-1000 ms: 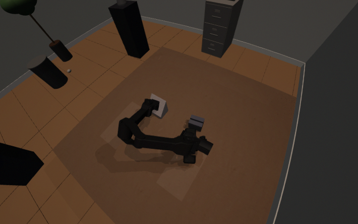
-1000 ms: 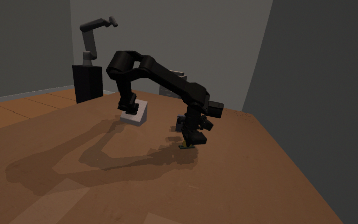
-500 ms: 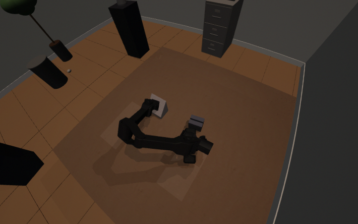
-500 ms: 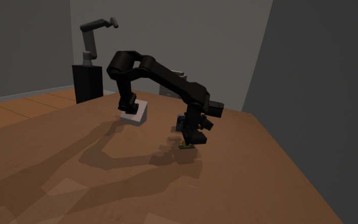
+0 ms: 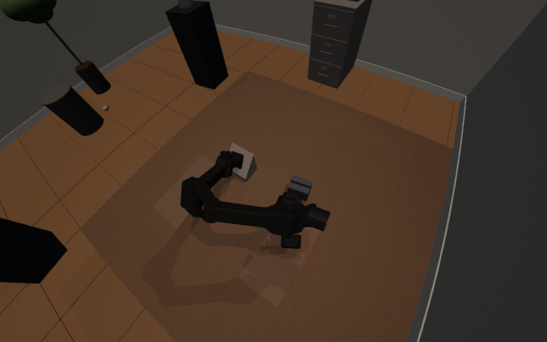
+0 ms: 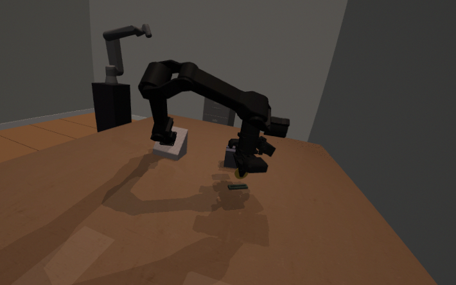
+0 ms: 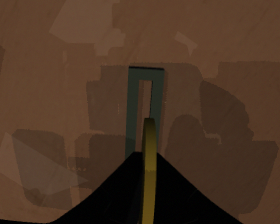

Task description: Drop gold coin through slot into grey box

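Observation:
My gripper [image 6: 245, 169] [image 7: 144, 161] [image 5: 290, 242] is shut on the thin gold coin [image 6: 238, 175] [image 7: 147, 189]. It holds the coin on edge a little above the table. The shallow dark-green holder [image 6: 237, 186] [image 7: 132, 110] lies empty on the table just below the coin. The closed grey box [image 5: 301, 186] [image 6: 230, 157] with the dark slot in its lid stands close behind the gripper, partly hidden by the wrist in the exterior view. In the top view the arm hides the coin and the holder.
The arm's pale base block [image 5: 246, 165] [image 6: 177, 147] sits on the brown table [image 6: 329, 212]. The table's right edge runs near a dark wall. On the floor beyond stand a filing cabinet [image 5: 334, 42] and a black pillar [image 5: 198, 46] with a second grey arm [image 6: 115, 52] on top.

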Action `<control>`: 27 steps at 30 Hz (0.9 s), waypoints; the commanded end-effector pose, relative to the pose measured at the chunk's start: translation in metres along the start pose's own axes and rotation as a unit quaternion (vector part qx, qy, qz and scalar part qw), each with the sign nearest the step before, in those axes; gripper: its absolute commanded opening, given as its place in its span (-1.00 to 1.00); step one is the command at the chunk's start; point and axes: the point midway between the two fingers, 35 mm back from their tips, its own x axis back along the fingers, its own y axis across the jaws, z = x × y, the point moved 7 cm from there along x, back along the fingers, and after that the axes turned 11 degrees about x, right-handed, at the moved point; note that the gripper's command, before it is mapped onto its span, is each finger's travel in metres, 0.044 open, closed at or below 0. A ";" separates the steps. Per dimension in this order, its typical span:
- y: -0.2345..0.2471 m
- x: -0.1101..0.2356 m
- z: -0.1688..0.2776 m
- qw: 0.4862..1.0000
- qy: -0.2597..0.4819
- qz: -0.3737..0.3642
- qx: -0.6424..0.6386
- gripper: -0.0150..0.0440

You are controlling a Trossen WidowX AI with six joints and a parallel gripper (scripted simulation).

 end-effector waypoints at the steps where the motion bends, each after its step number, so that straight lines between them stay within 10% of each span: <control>1: 0.000 0.012 -0.001 1.000 -0.003 -0.001 -0.002 -0.49; 27: 0.006 0.058 -0.001 0.996 -0.001 0.000 -0.090 -0.49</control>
